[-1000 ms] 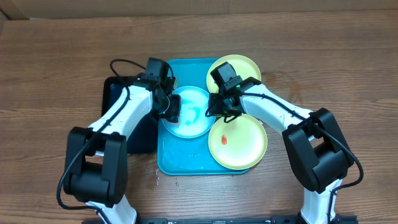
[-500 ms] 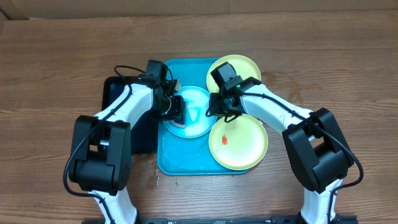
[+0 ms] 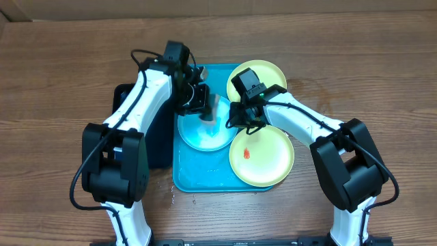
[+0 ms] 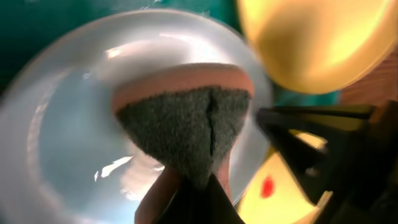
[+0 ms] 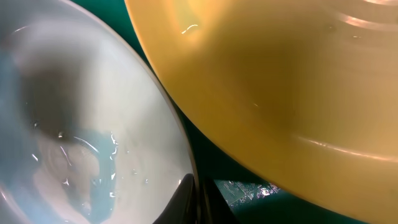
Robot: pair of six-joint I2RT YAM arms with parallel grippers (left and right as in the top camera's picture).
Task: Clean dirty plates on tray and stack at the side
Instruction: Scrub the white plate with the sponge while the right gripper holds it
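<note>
Wooden table [image 3: 355, 61], turquoise tray [image 3: 201, 172], black tray [image 3: 158, 147]

- The counter [image 3: 54, 82] is brown wood-grain laminate or board. Its grain runs from the left edge to the right edge, with darker streaks scattered through it.
- Along the far edge lies a pale tan strip [image 3: 273, 5]. It may be cardboard or a wall base; from above it is hard to tell.
- At the far left corner a lighter beige patch [image 3: 12, 12] cuts across the wood.
- The light is soft and even from overhead, and the shadows on the counter are short.
</note>
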